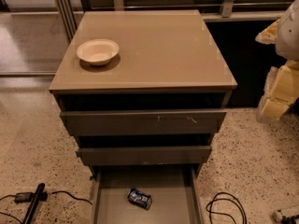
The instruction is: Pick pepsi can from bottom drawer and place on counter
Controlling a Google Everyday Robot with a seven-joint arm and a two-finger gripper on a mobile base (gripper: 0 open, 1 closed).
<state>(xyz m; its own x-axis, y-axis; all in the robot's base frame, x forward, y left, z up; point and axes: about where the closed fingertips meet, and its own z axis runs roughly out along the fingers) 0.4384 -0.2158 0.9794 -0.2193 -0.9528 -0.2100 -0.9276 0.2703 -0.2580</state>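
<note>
The pepsi can (139, 198) lies on its side on the floor of the bottom drawer (163, 185), which is pulled out toward the camera. It is small and dark blue with white markings. The tan counter (159, 45) tops the grey cabinet above it. My gripper (276, 99), pale yellow under a white arm part, hangs at the right edge of the view. It is beside the cabinet above the height of the top drawer, well above and to the right of the can and touching nothing.
A white bowl (97, 51) stands on the counter's left front part. The two upper drawer fronts (142, 121) sit slightly out. On the speckled floor lie a black tool with cable (33, 202) at left and a coiled black cable (227, 208) at right.
</note>
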